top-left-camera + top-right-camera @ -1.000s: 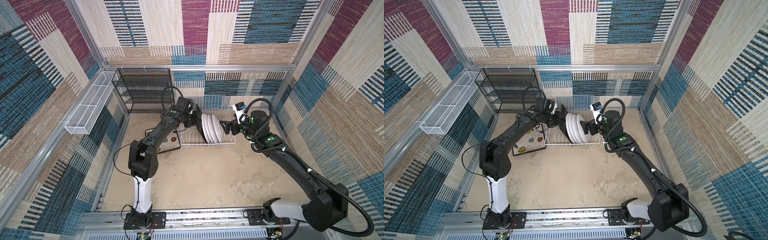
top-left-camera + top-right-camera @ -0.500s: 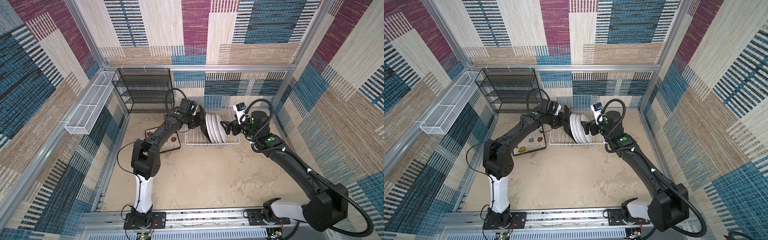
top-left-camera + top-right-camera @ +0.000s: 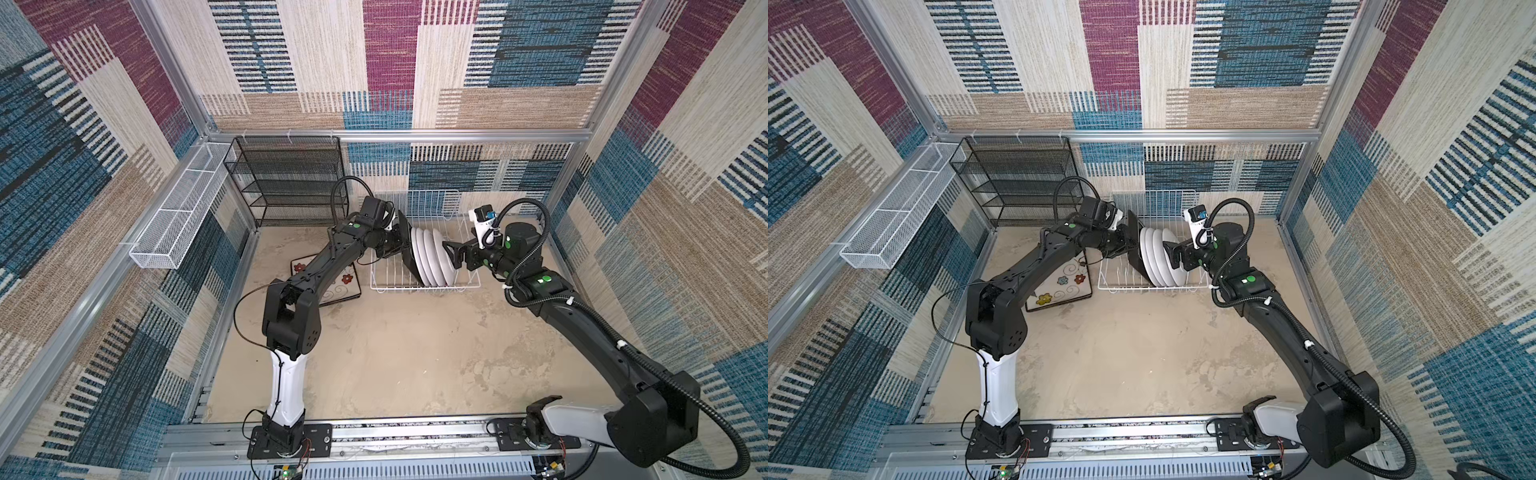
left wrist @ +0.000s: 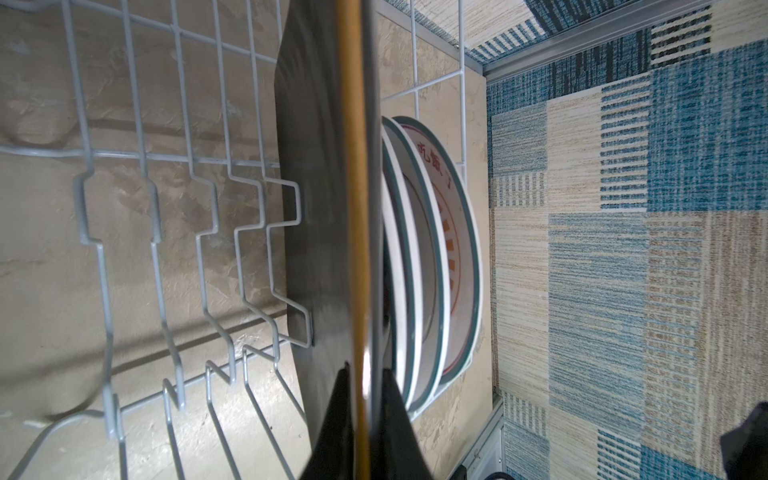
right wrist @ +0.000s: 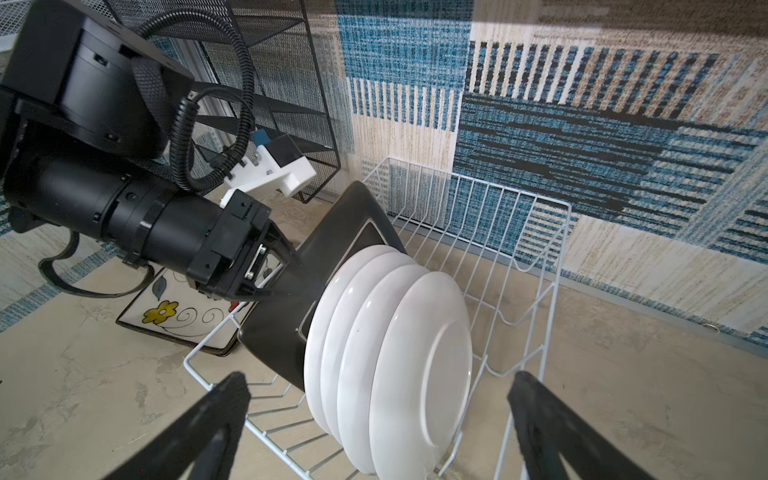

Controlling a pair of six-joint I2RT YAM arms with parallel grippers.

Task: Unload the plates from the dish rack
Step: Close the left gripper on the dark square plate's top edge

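The white wire dish rack [image 3: 424, 286] [image 3: 1154, 287] stands at the back of the table. Several round white plates [image 3: 432, 262] [image 5: 395, 345] stand upright in it. Beside them a black-backed square plate [image 3: 405, 245] [image 5: 324, 249] is tilted with a corner up. My left gripper [image 3: 392, 243] [image 4: 365, 370] is shut on its edge. My right gripper [image 3: 451, 255] [image 5: 380, 378] is open just behind the round plates' backs, not touching them. Another square plate [image 3: 332, 282] [image 3: 1063, 286] with coloured flowers lies flat on the table, left of the rack.
A black mesh shelf unit [image 3: 291, 183] stands in the back left corner. A long white mesh basket [image 3: 178, 220] hangs on the left wall. Patterned walls close in the sides and back. The left arm reaches over the flat square plate.
My left gripper with the square plate has shifted a little to the right, and the rack has slid right with it. The right arm has stayed put.
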